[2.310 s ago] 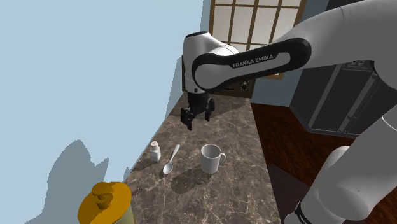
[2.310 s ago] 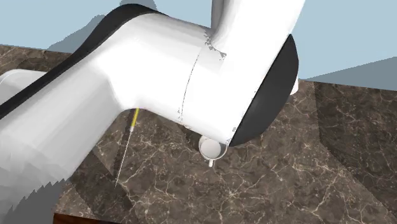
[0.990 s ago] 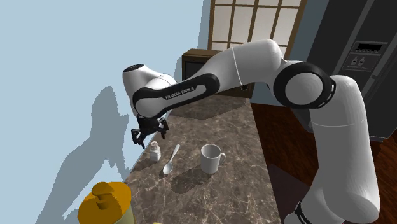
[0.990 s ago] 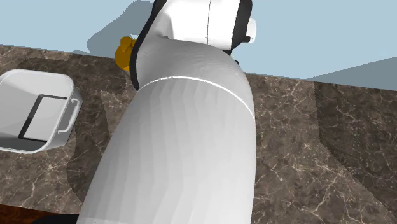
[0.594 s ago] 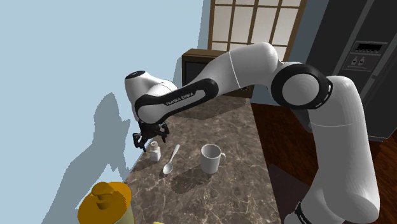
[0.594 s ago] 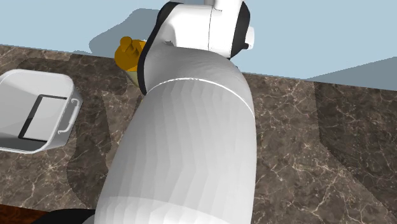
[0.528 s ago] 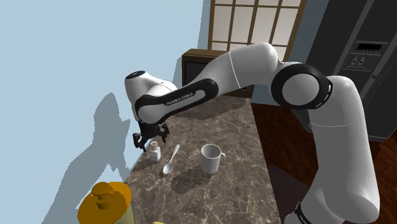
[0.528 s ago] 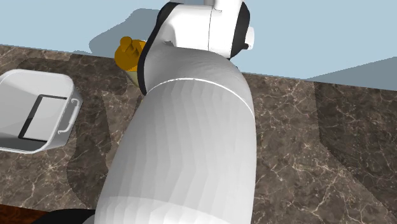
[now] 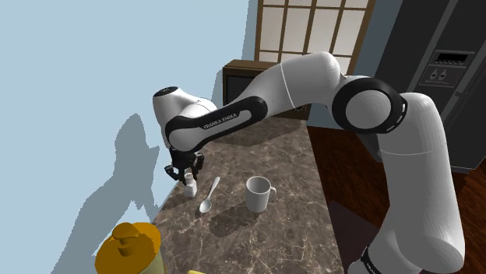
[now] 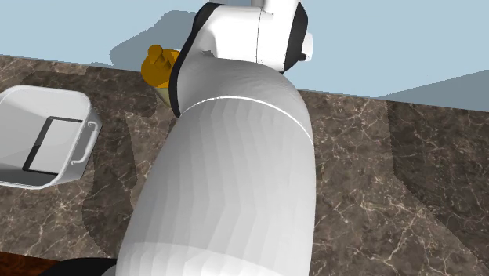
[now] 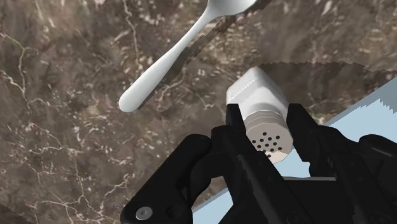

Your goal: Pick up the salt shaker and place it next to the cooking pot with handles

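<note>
Claw (image 11: pixel 265 113) fingers now press on the cap end of the salt shaker (image 11: pixel 257 89), one on each side, with the holed top facing up between them. Half a second ago, in the shoulder view, those fingers stood spread well wider than the shaker; now the claw (image 9: pixel 185 170) has drawn narrow around it, while the arm itself has barely shifted. I read that as the grip just made.

The shaker (image 9: pixel 189 186) stands upright on the brown stone counter (image 9: pixel 265 233), close to the edge by the blue wall, with the spoon (image 9: pixel 209 194) just beside it and the white mug (image 9: pixel 258 193) further toward the shoulder view's right. It has not left the counter.

So the pick is half done: held, not lifted. The pot (image 10: pixel 55 96) – a pale, square-sided one with a handle – sits at the second exterior view's left, well apart from the claw. The carry looks long, and the orange-topped jar (image 10: pixel 157 67) may stand near the path – worth a high lift first.
</note>
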{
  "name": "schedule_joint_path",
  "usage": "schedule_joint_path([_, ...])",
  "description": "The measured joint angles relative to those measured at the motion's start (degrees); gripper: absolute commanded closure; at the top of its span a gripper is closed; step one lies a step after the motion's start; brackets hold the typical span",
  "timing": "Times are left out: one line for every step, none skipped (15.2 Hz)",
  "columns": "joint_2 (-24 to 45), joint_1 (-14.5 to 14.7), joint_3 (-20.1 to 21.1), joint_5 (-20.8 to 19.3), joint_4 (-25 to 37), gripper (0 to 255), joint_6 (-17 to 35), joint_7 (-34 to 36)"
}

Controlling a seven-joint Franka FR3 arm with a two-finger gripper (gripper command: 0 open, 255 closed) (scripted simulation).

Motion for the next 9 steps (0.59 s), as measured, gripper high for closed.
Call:
schedule_joint_path([-0.02,0.0,0.0,0.0,-0.02,255,0.01,0.0])
schedule_joint_path([-0.02,0.0,0.01,0.0,-0.02,255,0.01,0.0])
schedule_joint_path([-0.02,-0.01,0.01,0.01,-0.02,255,0.01,-0.01])
schedule_joint_path([-0.02,-0.01,0.0,0.01,-0.02,255,0.02,-0.02])
schedule_joint_path([-0.02,-0.02,0.0,0.01,-0.01,255,0.01,-0.02])
schedule_joint_path([-0.02,-0.02,0.0,0.0,-0.02,255,0.02,-0.01])
schedule_joint_path([-0.13,-0.02,0.03,0.07,0.17,255,-0.31,-0.07])
schedule_joint_path([-0.37,-0.05,0.08,0.19,0.46,255,-0.83,-0.21])
schedule_joint_path([-0.61,-0.06,0.14,0.3,0.77,255,-1.36,-0.3])
